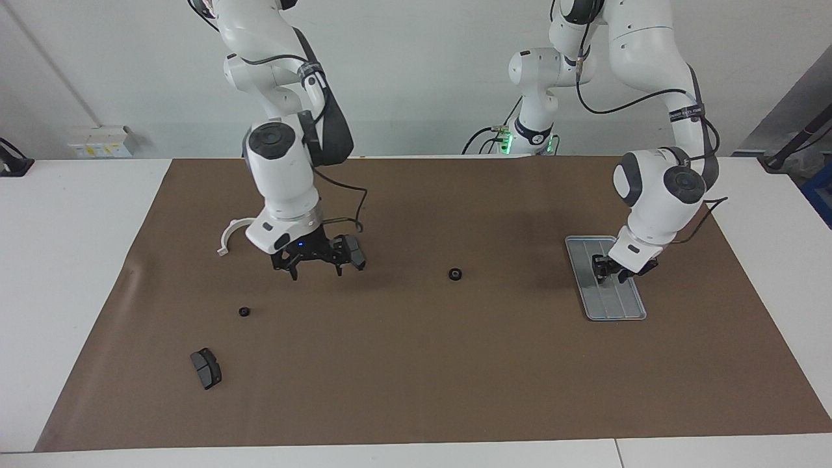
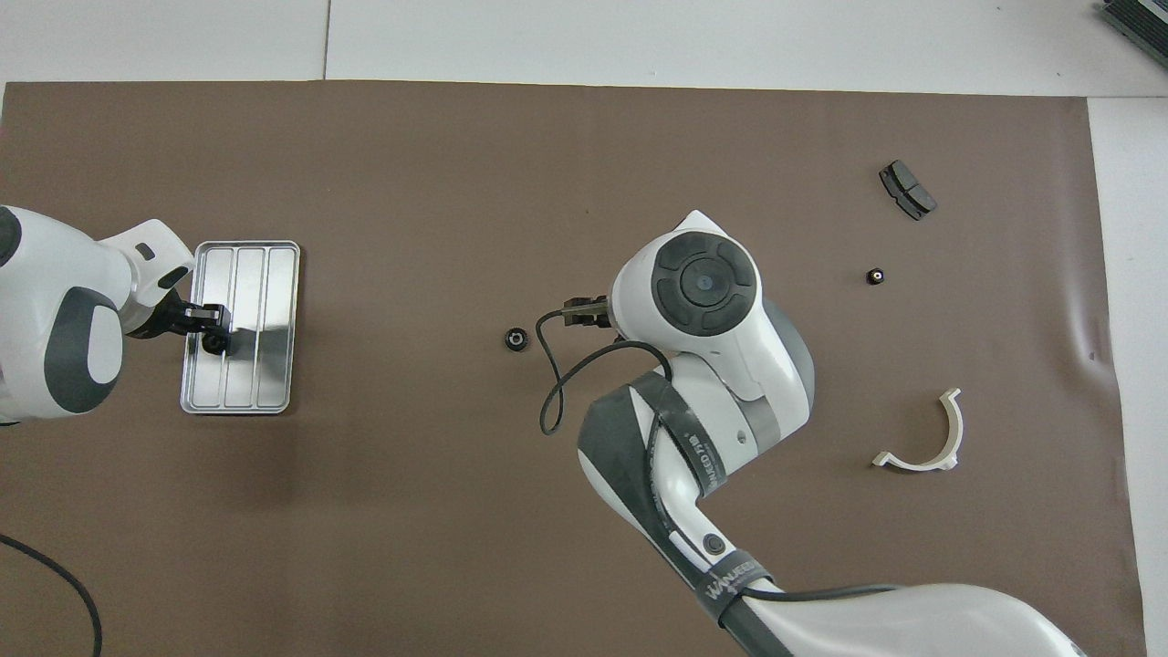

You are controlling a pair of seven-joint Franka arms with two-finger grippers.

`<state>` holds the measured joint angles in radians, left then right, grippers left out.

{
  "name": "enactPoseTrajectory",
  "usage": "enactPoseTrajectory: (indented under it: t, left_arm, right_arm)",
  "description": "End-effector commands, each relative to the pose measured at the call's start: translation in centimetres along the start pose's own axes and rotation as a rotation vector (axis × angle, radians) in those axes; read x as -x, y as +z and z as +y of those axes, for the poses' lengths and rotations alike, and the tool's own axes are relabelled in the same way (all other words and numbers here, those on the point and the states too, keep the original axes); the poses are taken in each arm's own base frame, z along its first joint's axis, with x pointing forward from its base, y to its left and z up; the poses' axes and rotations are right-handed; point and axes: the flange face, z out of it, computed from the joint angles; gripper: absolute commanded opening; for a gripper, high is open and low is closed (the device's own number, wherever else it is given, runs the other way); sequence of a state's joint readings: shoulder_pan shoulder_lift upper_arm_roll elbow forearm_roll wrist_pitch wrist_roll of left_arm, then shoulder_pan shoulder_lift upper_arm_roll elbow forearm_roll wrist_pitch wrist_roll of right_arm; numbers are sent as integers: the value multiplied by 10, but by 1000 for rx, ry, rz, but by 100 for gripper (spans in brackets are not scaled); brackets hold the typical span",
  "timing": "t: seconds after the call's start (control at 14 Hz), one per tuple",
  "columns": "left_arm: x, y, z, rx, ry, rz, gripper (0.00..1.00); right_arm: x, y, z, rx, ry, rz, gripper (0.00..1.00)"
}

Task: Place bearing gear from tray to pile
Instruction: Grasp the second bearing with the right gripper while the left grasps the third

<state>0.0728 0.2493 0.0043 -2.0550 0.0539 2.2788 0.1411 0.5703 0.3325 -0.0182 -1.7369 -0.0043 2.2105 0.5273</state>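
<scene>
Left hand point(image 1: 613, 272) on the tray point(image 1: 617, 311) — part open at a black gear point(image 2: 216, 342).
Right hand point(image 1: 315, 263), jaws wide and empty, hovered over bare mat — a second gear point(image 1: 455, 274) at its 3 o'clock.

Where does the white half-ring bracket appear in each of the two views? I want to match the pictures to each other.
Facing view: the white half-ring bracket lies on the brown mat toward the right arm's end of the table, in the upper part of the picture.
Overhead view: it lies at the same end, in the lower part of the picture.
Shared landmark: the tray, at the left arm's end.
</scene>
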Motion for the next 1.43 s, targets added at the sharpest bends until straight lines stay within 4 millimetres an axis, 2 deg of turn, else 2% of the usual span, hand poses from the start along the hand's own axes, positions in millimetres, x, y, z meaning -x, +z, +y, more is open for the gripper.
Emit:
enactPoseTrajectory:
  t: [0.0,0.07,0.36,0.43,0.57,0.71,0.79,1.07,1.14,1.36]
  left_arm:
    - [18,1,3,-10,2,15,52]
    - [21,3,3,-9,-3,9,52]
    - [20,2,12,-9,-40,12,52]
    - [20,2,13,-9,-37,12,52]
    - [19,2,14,-10,-36,16,52]
    - [21,5,15,-10,-34,24,52]
    - [23,7,15,-9,-33,24,52]
    - [24,8,13,-9,-35,21,52]
    - [24,8,13,-9,-36,21,52]
    - [24,7,12,-9,-33,22,42]
  right_arm:
    - [2,43,-56,-11,29,14,100]
    - [10,60,-75,-2,12,16,100]
    - [17,92,-94,4,-27,42,100]
    - [21,95,-101,-3,-43,54,100]
    - [21,95,-102,2,-54,64,100]
    - [20,94,-104,-8,-60,83,88]
    - [22,102,-105,-7,-63,79,81]
    - [26,103,-111,-12,-74,86,74]
    - [30,109,-114,-12,-79,80,74]
    - [31,110,-116,-15,-83,85,74]
